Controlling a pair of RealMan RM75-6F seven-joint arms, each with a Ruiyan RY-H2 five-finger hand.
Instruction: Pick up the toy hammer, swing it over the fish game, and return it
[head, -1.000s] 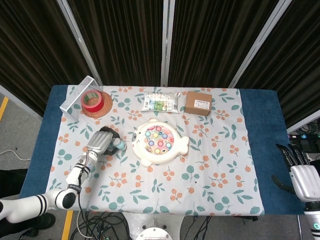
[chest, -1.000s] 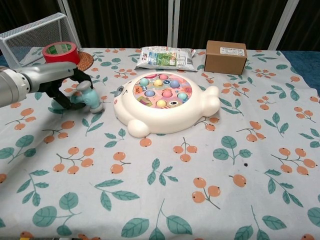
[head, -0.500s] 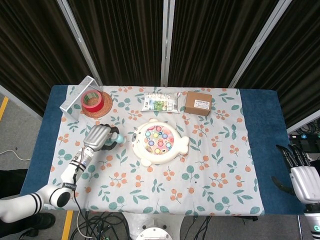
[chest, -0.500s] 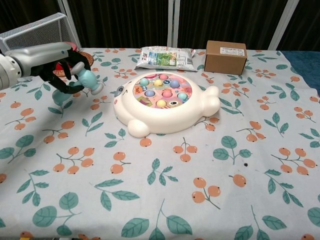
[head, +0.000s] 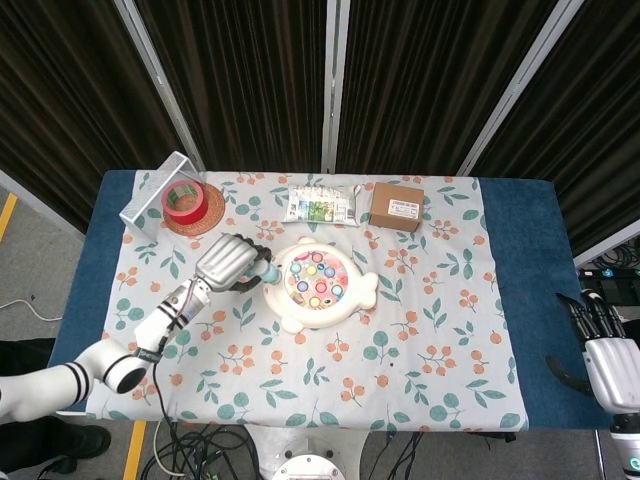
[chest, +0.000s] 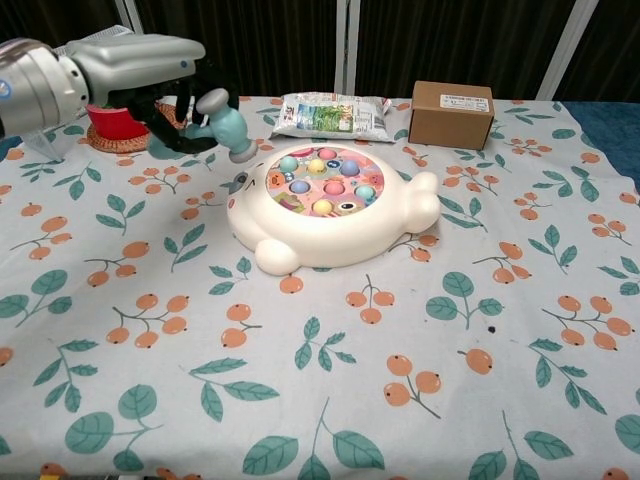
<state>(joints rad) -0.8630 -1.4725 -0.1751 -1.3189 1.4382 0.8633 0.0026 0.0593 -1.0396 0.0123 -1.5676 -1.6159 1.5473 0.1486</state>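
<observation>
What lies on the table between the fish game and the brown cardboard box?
Nothing: in the chest view, only bare printed tablecloth lies between the fish game and the brown cardboard box. The head view shows the same.

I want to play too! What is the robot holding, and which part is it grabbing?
The left hand holds the toy hammer by its handle. The right hand holds nothing.

Head cam overhead; chest cam low, near; both see table (head: 520, 300).
</observation>
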